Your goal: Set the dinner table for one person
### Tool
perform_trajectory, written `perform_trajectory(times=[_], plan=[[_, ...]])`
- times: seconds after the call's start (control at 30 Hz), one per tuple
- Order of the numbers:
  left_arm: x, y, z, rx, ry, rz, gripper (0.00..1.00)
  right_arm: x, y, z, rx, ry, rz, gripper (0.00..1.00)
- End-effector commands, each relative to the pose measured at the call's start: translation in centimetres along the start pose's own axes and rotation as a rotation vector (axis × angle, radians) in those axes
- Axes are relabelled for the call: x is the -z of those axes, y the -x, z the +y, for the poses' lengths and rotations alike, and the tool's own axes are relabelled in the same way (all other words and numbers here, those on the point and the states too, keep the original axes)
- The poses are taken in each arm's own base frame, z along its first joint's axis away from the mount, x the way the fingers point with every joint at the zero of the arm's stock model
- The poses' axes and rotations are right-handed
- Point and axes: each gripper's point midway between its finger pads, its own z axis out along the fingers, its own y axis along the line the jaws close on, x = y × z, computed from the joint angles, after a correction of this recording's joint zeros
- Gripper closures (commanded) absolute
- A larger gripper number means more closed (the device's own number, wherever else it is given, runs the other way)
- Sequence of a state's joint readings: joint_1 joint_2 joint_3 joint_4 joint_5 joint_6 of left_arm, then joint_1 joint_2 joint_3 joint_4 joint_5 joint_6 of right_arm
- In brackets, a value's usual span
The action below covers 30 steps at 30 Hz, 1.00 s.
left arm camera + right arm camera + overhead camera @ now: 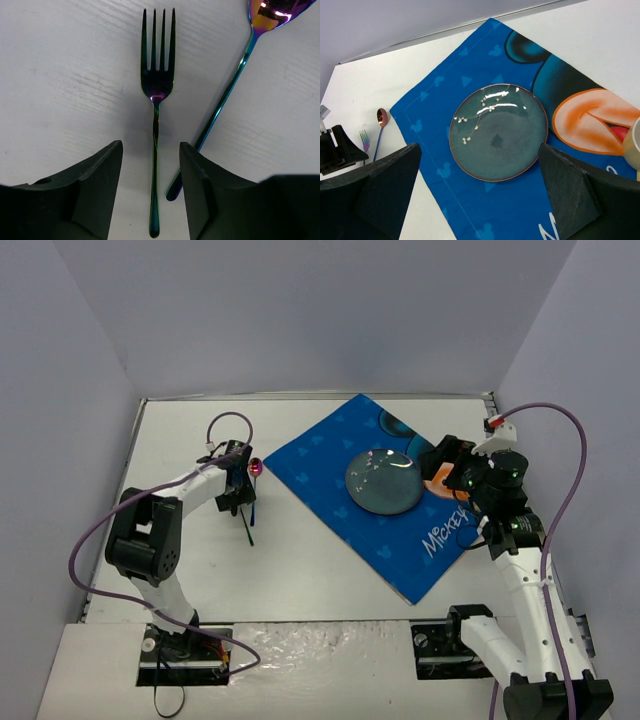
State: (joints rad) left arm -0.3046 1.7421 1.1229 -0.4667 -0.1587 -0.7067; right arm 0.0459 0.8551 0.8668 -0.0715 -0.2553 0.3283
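Blue Mickey-print placemat (320, 465), set askew, bearing a round teal plate (384, 481) with a white sprig motif. A beige cup (632, 145), cropped, stands on the mat's orange print. Left of the mat, on the table (300, 560), lie an iridescent fork (156, 100) and spoon (235, 80), their handles converging but apart.

A round dark teal plate (497, 132) with white dots lies on a blue cloth mouse-print mat (435, 105) on the big flat white bench (600, 30). At 9 o'clock from the plate, off the mat, a shiny rainbow metal spoon (381, 118) and fork (365, 141) lie side by side. The right pincer (479, 149) holds its black fingers (385, 185) wide apart, at 7 and 5 o'clock.
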Motion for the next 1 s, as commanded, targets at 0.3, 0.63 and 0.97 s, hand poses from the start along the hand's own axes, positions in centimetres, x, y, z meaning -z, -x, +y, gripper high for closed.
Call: perform_trajectory(times=[0.3,0.63,0.97], plan=[[-1.0,-0.3,0.0,0.028,-0.009,-0.028,0.85,0.1,1.2,1.7,0.063,0.058,-0.058,0.00],[-1.0,-0.9,1.2,-0.002,0.021,-0.030,1.00,0.7,1.5,3.3,0.110,0.091,-0.078,0.00],[7.3,5.3,0.9,-0.150,-0.028,-0.204,1.00,1.6,2.0,4.3,0.109,0.129,-0.095,0.00]])
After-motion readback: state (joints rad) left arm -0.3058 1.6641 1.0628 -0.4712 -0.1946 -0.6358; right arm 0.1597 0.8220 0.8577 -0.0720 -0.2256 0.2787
